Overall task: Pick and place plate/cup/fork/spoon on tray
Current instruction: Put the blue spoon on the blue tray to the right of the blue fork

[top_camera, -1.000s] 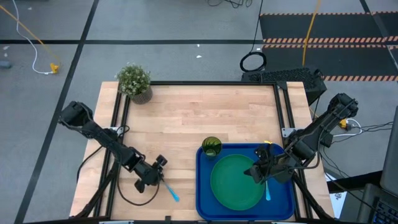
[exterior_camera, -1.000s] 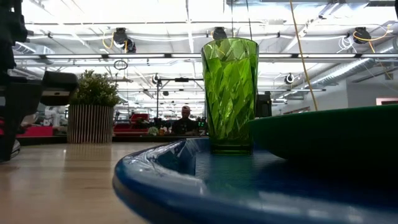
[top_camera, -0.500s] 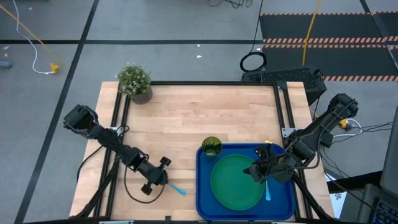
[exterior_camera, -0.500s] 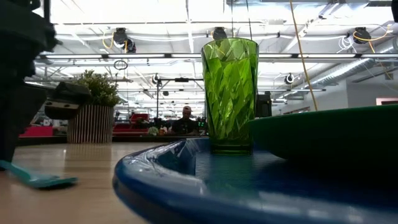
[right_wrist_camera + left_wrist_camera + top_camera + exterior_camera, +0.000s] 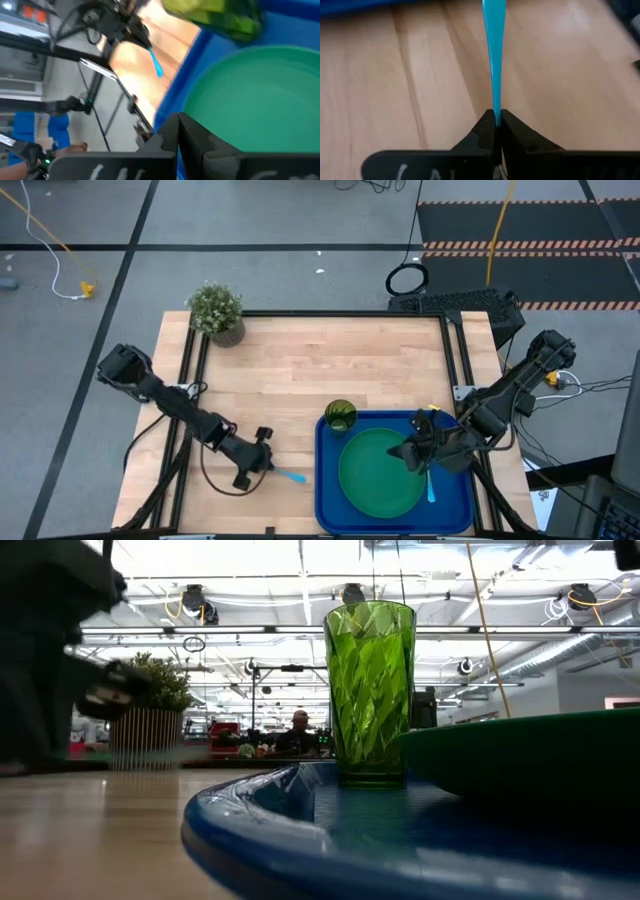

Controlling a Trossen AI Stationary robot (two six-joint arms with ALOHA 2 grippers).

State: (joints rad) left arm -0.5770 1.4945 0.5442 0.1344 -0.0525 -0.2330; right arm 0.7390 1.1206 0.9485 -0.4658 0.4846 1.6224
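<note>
Since a second ago my left gripper (image 5: 268,467) has clamped on the light-blue fork (image 5: 290,476) and carried it from the bench's near edge toward the tray; half a second ago the fork showed lying on the wood in the low view, and now it no longer does

My bench (image 5: 300,370) is the largest thing, pale wood in a black frame. At its 4 o'clock corner sits the blue tray (image 5: 326,480), holding the dark-green plate (image 5: 378,475) at its middle. At the tray's 11 o'clock corner stands the yellow-green cup (image 5: 340,416), upright, just beside the plate. At the bench's 11 o'clock corner is a potted plant (image 5: 216,310)

My left jaws are clenched on the fork's neck, by the head end, at about 7 o'clock on the bench, near the tray's 9 o'clock rim; the fork juts from them toward the tray, apart from it. My right gripper (image 5: 411,454) hangs over the plate's 2 o'clock edge, its jaws clenched with nothing between them. Smallest, the spoon (image 5: 431,485) lies in the tray at the plate's 3 o'clock side, light-blue handle showing, partly under my right arm
</note>
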